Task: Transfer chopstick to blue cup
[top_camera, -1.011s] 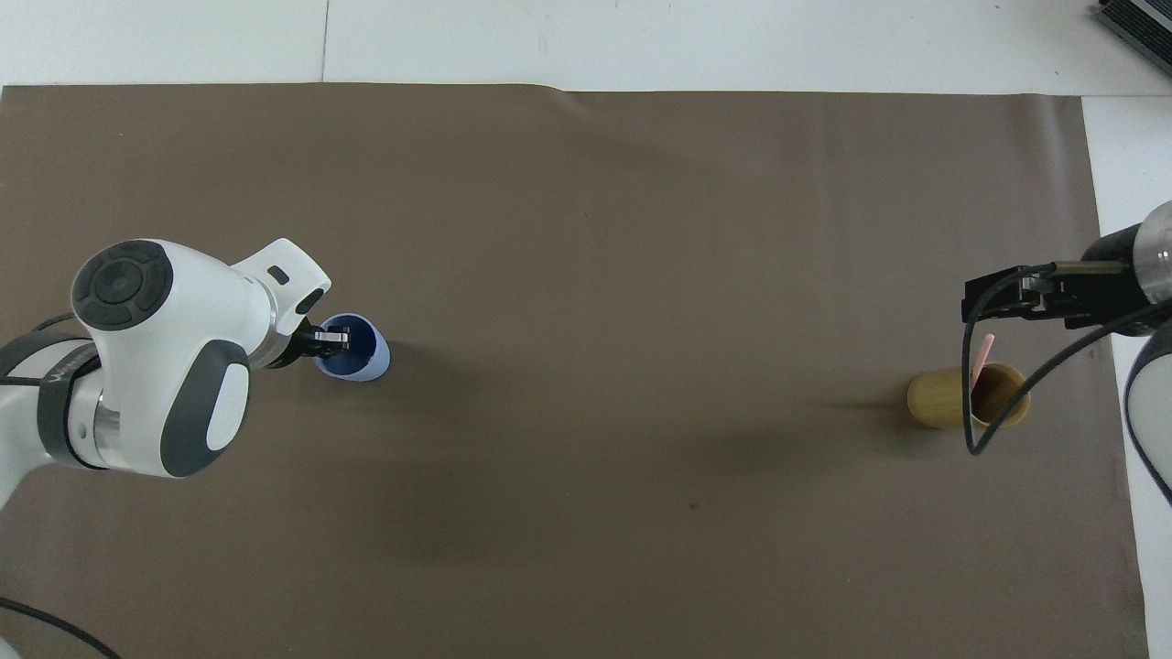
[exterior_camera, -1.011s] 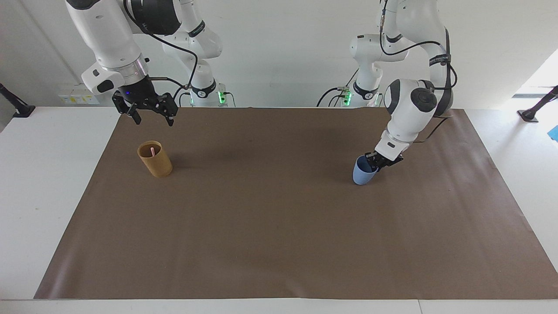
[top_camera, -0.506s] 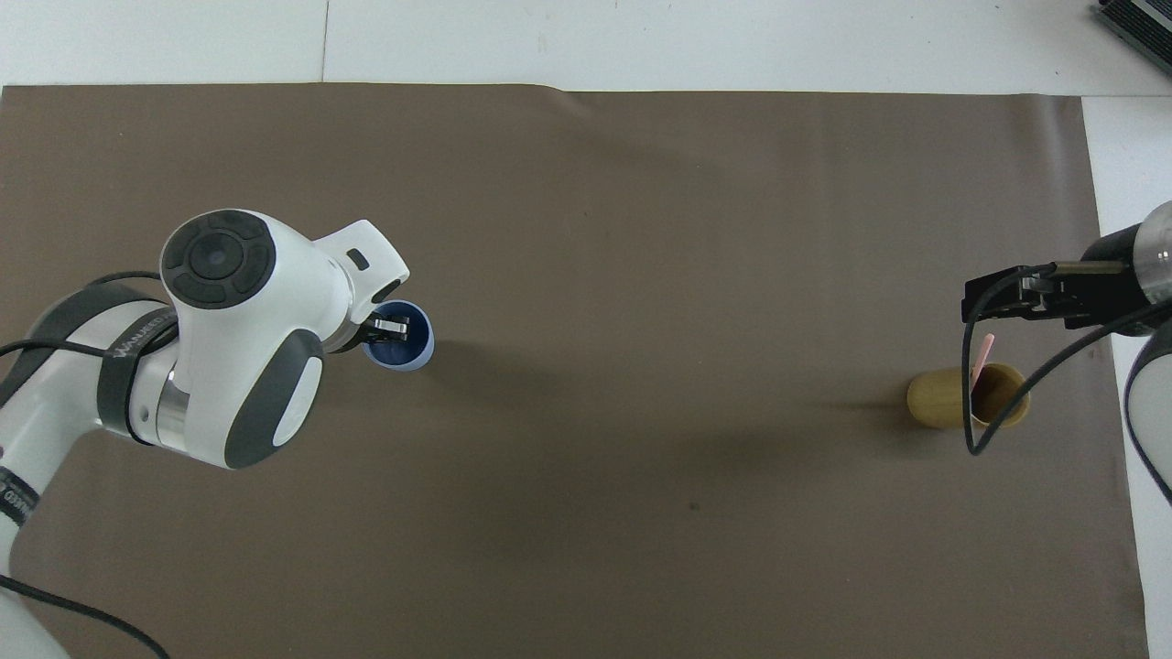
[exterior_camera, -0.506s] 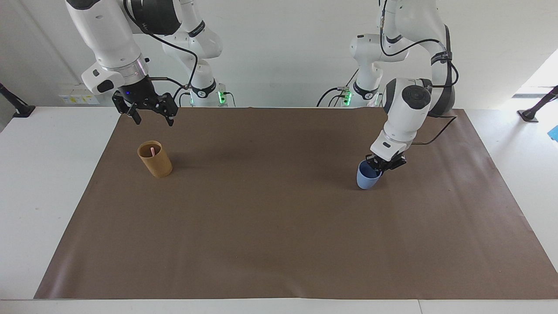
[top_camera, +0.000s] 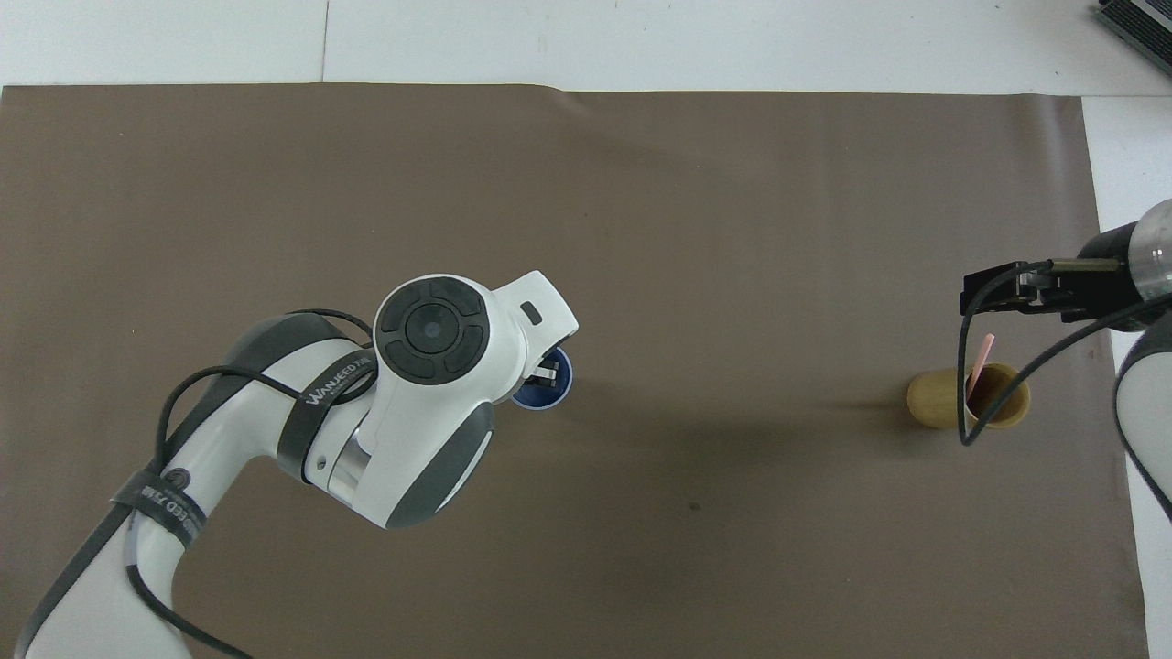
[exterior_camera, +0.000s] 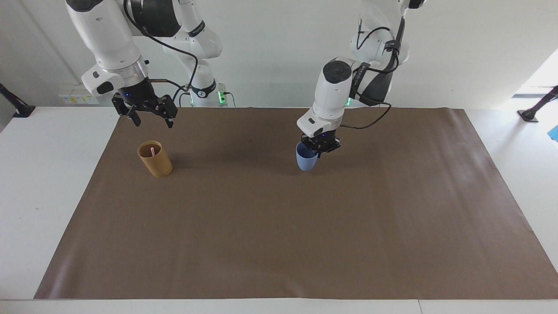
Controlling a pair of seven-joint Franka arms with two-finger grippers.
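Near the middle of the brown paper sheet [exterior_camera: 279, 244] that covers the white worktop [exterior_camera: 43, 183], the left gripper [exterior_camera: 319, 147] pinches the rim of the small light-blue smooth tumbler [exterior_camera: 306, 159], one finger inside the mouth and one outside the wall. This blue cup is upright; its rounded base hangs a little above the paper. From overhead, the left arm's white wrist covers much of the tumbler [top_camera: 548, 389], leaving only a dark-blue crescent of its inside and a metal fingertip [top_camera: 549, 372] showing.

Toward the right arm's end of the worktop stands the taller tan bamboo-coloured cylindrical cup [exterior_camera: 155, 158], upright on the paper and well apart from the blue one. A thin pale-pink chopstick [exterior_camera: 152, 151] leans inside it, its tip poking above the rim; overhead the chopstick [top_camera: 980, 355] slants up out of the tan cup [top_camera: 936, 403]. Only one stick can be made out.

The right gripper [exterior_camera: 150, 118] hangs in the air above the paper, over the stretch next to the tan cup, touching nothing. Its black fingers are spread wide and hold nothing. In the overhead view the right gripper [top_camera: 987, 295] enters from the side edge, with a black cable looping down across the tan cup.
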